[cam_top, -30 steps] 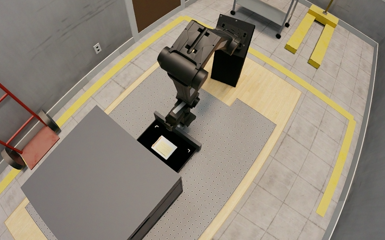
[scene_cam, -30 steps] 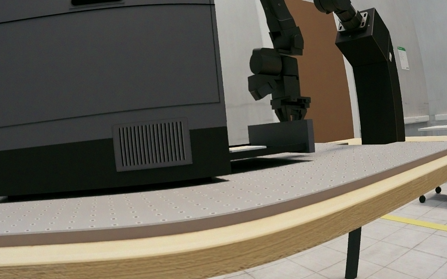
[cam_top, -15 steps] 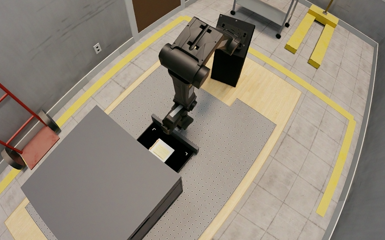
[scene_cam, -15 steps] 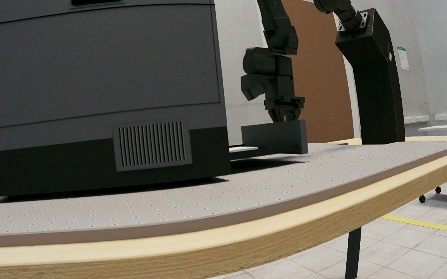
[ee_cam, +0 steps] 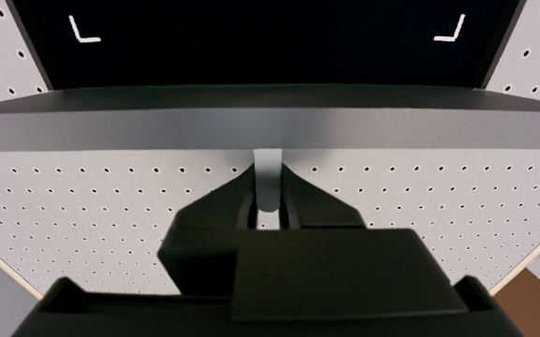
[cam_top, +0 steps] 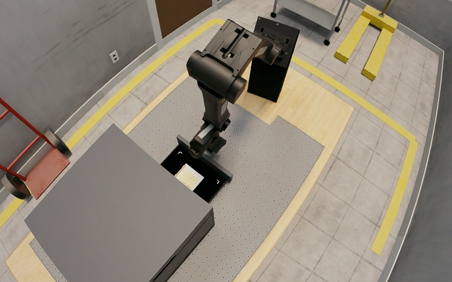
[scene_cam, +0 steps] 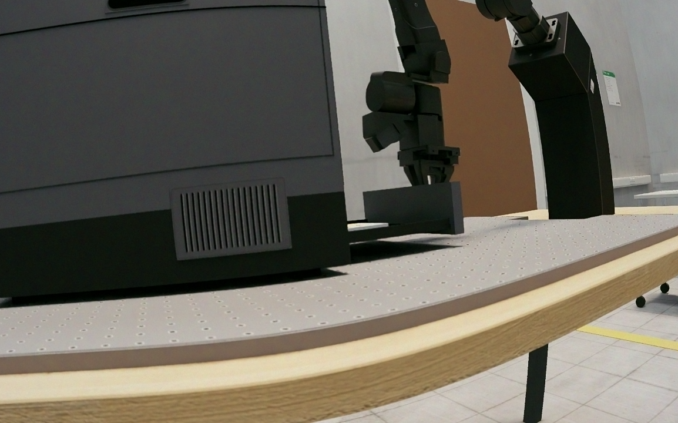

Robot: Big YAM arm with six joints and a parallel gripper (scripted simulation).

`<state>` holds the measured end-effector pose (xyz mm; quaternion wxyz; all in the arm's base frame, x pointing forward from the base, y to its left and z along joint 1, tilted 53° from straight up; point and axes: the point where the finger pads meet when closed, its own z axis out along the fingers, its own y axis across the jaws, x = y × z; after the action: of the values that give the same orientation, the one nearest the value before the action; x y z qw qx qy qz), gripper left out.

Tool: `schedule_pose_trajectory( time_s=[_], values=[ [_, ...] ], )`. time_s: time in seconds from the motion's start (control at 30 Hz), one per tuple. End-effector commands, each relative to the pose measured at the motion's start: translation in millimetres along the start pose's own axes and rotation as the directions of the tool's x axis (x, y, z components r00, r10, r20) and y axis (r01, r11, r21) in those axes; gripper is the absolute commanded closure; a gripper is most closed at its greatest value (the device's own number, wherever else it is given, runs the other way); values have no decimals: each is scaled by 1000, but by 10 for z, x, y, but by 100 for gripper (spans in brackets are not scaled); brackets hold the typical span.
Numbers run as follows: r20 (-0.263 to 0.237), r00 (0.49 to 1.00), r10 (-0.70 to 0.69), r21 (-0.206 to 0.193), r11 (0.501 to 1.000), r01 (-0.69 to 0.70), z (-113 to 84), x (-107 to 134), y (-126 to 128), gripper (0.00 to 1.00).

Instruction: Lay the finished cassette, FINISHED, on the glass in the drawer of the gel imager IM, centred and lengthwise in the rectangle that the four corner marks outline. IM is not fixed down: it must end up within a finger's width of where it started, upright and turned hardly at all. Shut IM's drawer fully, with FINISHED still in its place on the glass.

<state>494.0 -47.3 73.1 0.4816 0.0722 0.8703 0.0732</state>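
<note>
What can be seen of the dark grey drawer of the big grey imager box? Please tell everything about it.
The dark grey drawer stands partly pulled out of the imager, low over the perforated board. Its floor is black glass with white corner marks; two show. A pale flat cassette lies on the glass, close under the imager's edge. Across the front runs a tall grey panel with a small light grey pull tab, and the gripper is shut on that tab.

Perforated grey board (cam_top: 262, 168) on wooden bench (cam_top: 311, 101), under imager IM (cam_top: 115, 210).
</note>
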Motion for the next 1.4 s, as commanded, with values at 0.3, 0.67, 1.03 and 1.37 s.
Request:
schedule_pose_trajectory(
  time_s=[0.3, 0.67, 1.03, 1.37],
  values=[
    [87, 996, 0, 5, 1000, 0, -44, -394, -41, 92],
    [87, 996, 0, 5, 1000, 0, -44, -394, -41, 92],
    [127, 992, 9, 0, 1000, -9, 20, -132, -8, 92],
    [217, 976, 3, 5, 1000, -4, -38, -567, -34, 92]
  ],
)
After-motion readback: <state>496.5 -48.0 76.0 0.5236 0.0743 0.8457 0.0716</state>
